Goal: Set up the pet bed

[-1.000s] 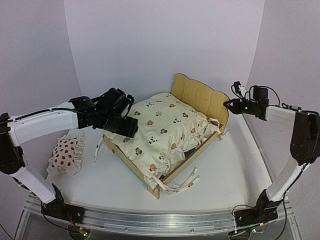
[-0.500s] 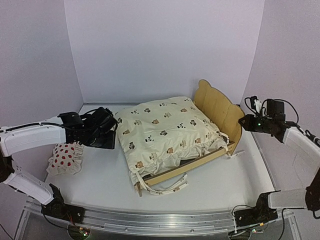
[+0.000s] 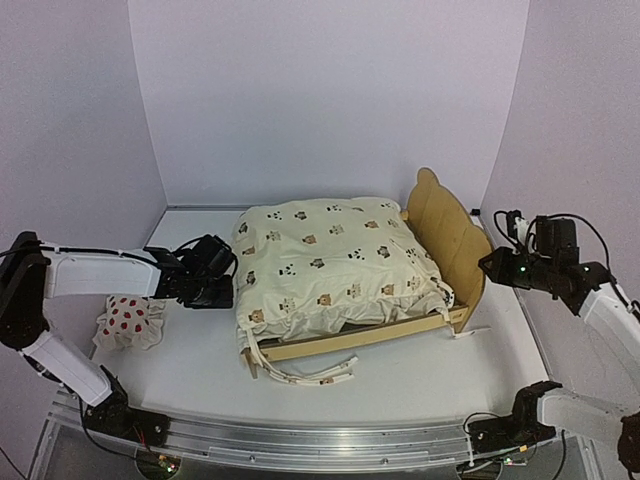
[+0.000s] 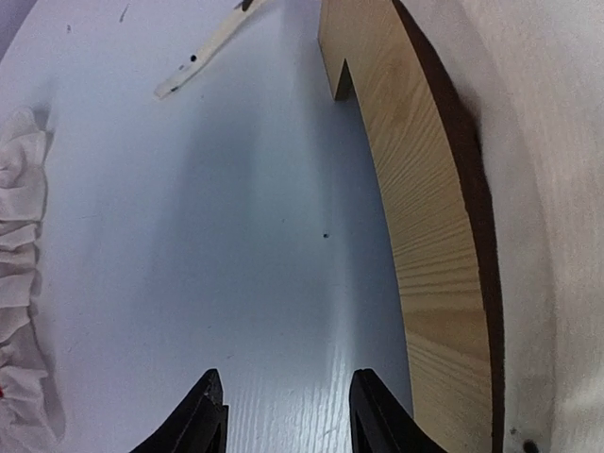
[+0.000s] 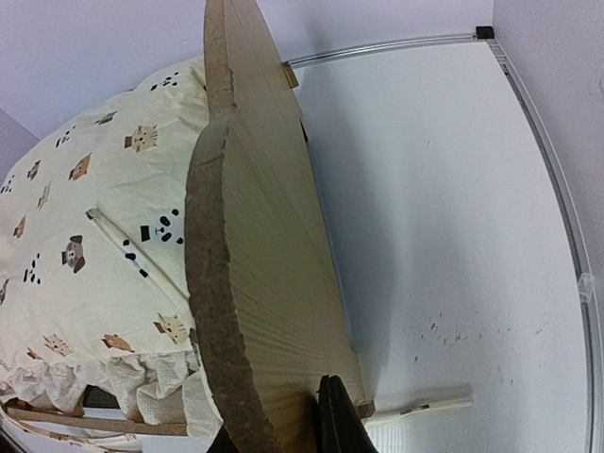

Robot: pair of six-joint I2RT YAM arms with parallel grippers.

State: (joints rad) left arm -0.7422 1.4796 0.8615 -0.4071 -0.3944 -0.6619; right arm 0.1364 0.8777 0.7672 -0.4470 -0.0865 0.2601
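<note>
Nearest me, the pet bed (image 3: 350,338) now lies with its long rail nearly along the desk's (image 3: 200,360) near edge. A second ago it sat cornerwise, with the headboard (image 3: 445,225) at the far side. Left of it my left hand (image 4: 286,387) has backed off, its fingers parted and empty, near the spotted pillow (image 3: 128,322). The cushion (image 3: 330,260) rode round with the frame. On the right, my right hand (image 3: 490,264) is clamped on the headboard's edge. The frame still looks askew, so I judge more turning comes next.

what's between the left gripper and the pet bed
Only bare table. The left wrist view shows plain white surface from the left gripper to the pet bed's wooden edge.
</note>
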